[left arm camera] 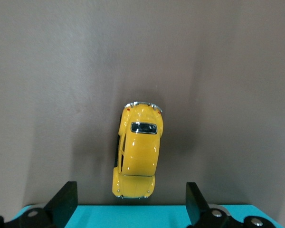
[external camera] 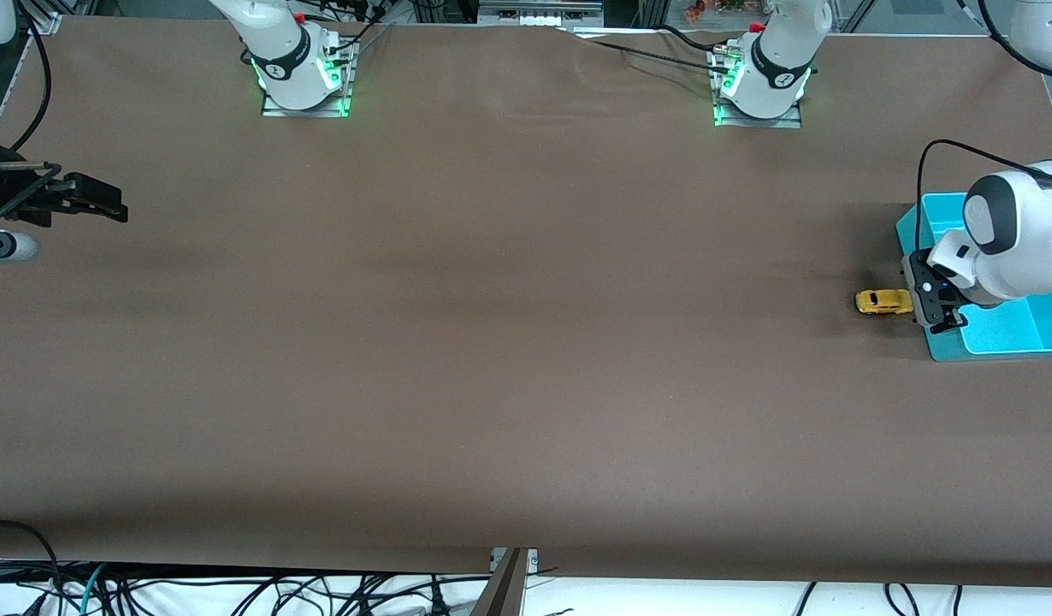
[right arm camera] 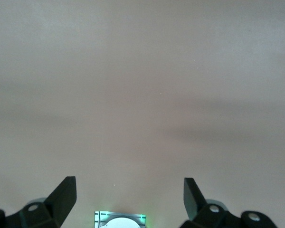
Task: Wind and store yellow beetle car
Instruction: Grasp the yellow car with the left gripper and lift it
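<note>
The yellow beetle car (external camera: 883, 301) stands on its wheels on the brown table, right beside the edge of a teal tray (external camera: 1001, 335) at the left arm's end. In the left wrist view the car (left arm camera: 137, 149) lies just past the tray's rim (left arm camera: 133, 216), one end touching or nearly touching it. My left gripper (external camera: 928, 298) hovers over that tray edge, open and empty (left arm camera: 130, 190), its fingers (left arm camera: 66, 197) wider apart than the car. My right gripper (external camera: 94, 201) waits open and empty (right arm camera: 129, 187) over the table at the right arm's end.
The two arm bases (external camera: 304, 73) (external camera: 761, 81) stand along the table's edge farthest from the front camera. The right wrist view shows its own base plate (right arm camera: 119, 219). Cables hang below the table's front edge (external camera: 321, 590).
</note>
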`<state>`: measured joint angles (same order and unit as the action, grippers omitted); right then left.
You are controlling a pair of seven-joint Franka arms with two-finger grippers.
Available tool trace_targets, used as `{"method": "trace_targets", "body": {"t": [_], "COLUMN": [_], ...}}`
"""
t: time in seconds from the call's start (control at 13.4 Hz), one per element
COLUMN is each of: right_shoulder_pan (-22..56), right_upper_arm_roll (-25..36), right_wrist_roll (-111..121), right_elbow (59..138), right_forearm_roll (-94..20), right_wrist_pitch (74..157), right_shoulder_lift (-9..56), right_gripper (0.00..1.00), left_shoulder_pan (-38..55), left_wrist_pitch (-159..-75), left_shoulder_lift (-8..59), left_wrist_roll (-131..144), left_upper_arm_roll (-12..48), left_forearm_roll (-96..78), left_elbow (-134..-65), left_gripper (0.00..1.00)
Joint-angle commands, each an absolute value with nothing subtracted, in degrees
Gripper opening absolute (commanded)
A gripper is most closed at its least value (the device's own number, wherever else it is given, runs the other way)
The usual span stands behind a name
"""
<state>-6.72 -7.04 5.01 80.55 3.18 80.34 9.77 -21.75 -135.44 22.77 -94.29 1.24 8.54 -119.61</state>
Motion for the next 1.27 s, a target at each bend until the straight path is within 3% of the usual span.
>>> {"method": "trace_targets", "body": {"t": [0.0,0.52,0.6,0.67,0.75,1.05,1.2], "right_shoulder_pan": [-6.9,-7.0,-7.0,-7.1,-7.1,-7.0,-6.8], "right_upper_arm_roll": [-6.9,-6.9,-6.9,-6.9,-7.0,-7.1,-7.1], "right_wrist_roll": [4.5,4.5,4.5,4.5,4.5,4.6,4.6], "right_elbow": [81.7,81.6,81.6,81.5,80.1,79.1,78.9], "right_forearm_roll": [3.2,3.3,3.3,3.3,3.3,3.3,3.3], "right_wrist_pitch": [81.0,81.0,81.3,81.6,81.7,81.7,81.7], "right_shoulder_lift": [8.9,9.1,9.1,9.7,10.3,10.7,10.6], "right_gripper": [1.0,1.0,1.0,1.0,1.0,1.0,1.0], "left_shoulder_pan": [-24.0,-24.3,-24.3,-24.6,-24.6,-24.4,-24.4], "left_wrist_pitch": [-143.9,-148.9,-149.5,-149.5,-149.5,-149.2,-146.6], "left_shoulder_lift": [21.3,23.9,24.2,24.2,24.2,23.2,20.3], "left_wrist_roll": [-99.4,-99.6,-99.6,-99.7,-99.6,-99.8,-99.2], "left_upper_arm_roll": [2.5,4.4,4.4,4.5,4.5,4.9,8.2], "left_forearm_roll": [8.5,6.0,6.0,6.0,6.0,6.1,6.1], "left_elbow": [-125.4,-127.7,-127.8,-127.9,-127.8,-127.4,-127.2], "left_gripper": [1.0,1.0,0.86,0.39,0.19,0.14,0.13]}}
